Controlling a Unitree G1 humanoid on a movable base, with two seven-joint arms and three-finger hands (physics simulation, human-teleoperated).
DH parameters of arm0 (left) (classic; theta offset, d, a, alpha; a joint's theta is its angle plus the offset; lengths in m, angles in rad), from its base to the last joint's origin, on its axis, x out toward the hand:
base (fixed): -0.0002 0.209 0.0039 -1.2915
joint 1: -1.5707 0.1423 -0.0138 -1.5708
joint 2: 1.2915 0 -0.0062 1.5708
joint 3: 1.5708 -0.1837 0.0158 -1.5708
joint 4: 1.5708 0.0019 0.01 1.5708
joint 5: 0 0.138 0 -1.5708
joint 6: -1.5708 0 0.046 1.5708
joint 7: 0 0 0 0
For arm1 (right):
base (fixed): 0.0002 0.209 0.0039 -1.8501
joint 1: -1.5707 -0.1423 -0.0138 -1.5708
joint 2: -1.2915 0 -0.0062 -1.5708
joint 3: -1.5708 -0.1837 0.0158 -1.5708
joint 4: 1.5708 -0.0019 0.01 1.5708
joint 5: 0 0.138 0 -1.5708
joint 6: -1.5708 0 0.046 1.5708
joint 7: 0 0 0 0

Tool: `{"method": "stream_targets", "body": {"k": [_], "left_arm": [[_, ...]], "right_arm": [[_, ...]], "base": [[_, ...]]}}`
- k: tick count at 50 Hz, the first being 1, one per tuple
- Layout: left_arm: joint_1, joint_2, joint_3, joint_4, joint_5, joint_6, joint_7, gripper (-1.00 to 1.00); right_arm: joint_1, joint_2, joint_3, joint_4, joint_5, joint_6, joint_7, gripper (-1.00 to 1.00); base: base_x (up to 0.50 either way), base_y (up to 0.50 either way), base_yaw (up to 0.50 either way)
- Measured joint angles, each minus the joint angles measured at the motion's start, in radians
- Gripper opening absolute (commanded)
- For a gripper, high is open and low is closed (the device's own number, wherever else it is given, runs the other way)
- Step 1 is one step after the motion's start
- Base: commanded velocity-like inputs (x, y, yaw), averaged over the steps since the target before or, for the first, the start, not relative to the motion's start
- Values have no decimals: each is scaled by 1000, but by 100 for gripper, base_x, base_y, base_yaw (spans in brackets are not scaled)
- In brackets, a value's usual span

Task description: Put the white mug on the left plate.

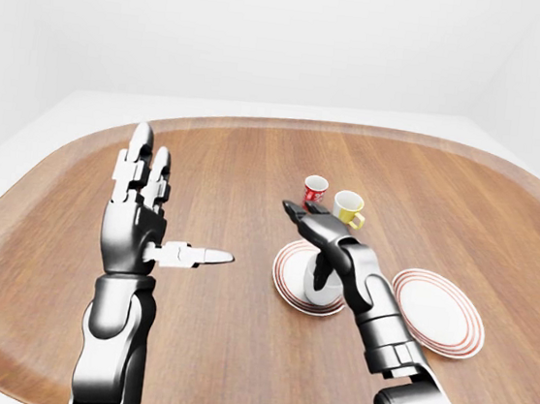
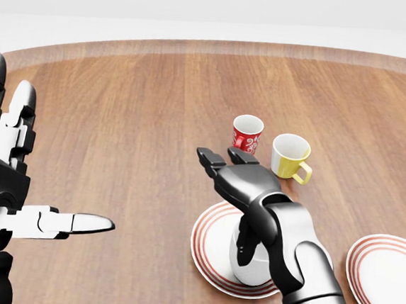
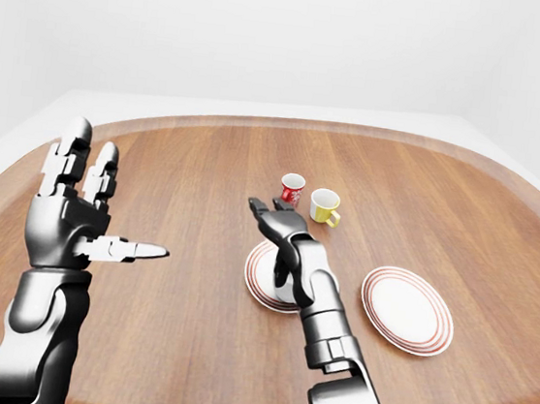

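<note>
The white mug (image 2: 244, 268) stands upright on the left plate (image 2: 203, 242), a white plate with red rings. My right wrist and forearm hide part of the mug. My right hand (image 2: 220, 158) is open just above and to the upper left of the mug, fingers spread and holding nothing. At the left of the head view my left hand (image 1: 156, 216) is open too, its fingers raised and its thumb pointing right, well away from the plate.
A red patterned mug (image 2: 246, 135) and a yellow mug (image 2: 289, 156) stand just beyond the left plate. A second red-ringed plate (image 2: 385, 276) lies at the right. The wooden table's curved edge (image 2: 198, 43) runs across the top.
</note>
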Motion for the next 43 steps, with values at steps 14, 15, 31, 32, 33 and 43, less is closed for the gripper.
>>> {"method": "stream_targets", "body": {"k": [14,15,31,32,33,43], "left_arm": [[2,0,0,-2,0,0,-1,96],[2,0,1,-2,0,0,-1,96],[-6,3,8,-8,-6,0,2,96],[-6,3,9,-8,-6,0,3,96],[-7,3,9,-8,-7,0,3,96],[-10,5,13,-8,-9,0,4,97]], "right_arm": [[39,5,-16,-203,39,0,121,100],[38,6,-19,-215,44,0,127,100],[-64,4,-94,-375,316,175,176,100],[-72,2,-102,-380,345,175,170,100],[-79,0,-108,-386,374,175,163,100],[-75,-31,-152,-419,664,175,49,100]], "base": [[0,0,0],[0,0,0],[0,0,0],[0,0,0],[0,0,0],[0,0,0]]}}
